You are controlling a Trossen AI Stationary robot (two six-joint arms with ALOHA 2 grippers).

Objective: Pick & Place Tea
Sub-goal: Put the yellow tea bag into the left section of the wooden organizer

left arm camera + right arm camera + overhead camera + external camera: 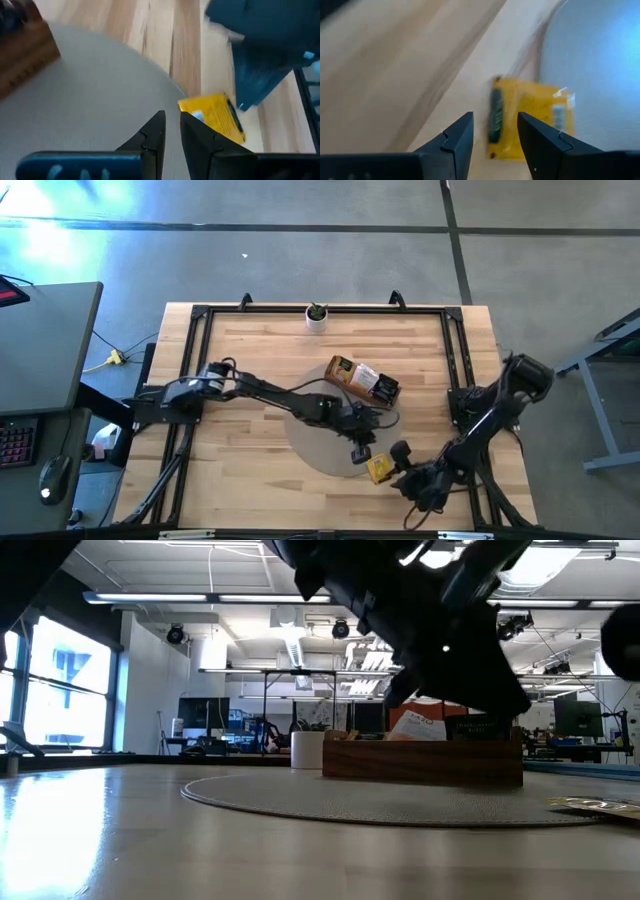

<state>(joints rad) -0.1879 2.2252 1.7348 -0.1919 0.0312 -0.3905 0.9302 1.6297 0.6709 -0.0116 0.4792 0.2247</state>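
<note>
A yellow tea sachet (380,470) lies flat on the wood, its inner edge at the rim of the round grey mat (320,435). It also shows in the left wrist view (215,117), the right wrist view (532,120) and the low view (595,805). My right gripper (495,125) is open above the sachet's dark-edged side and touches nothing; the high view shows it (400,463) just right of the sachet. My left gripper (171,120) hovers over the mat's rim beside the sachet, its fingers a narrow gap apart and empty. More sachets stand in the brown tray (365,380).
The wooden tray (420,758) sits on the mat's far side, with a small white plant pot (316,317) at the table's far edge. A black frame (200,320) runs along the table's sides. Bare wood lies left of the mat.
</note>
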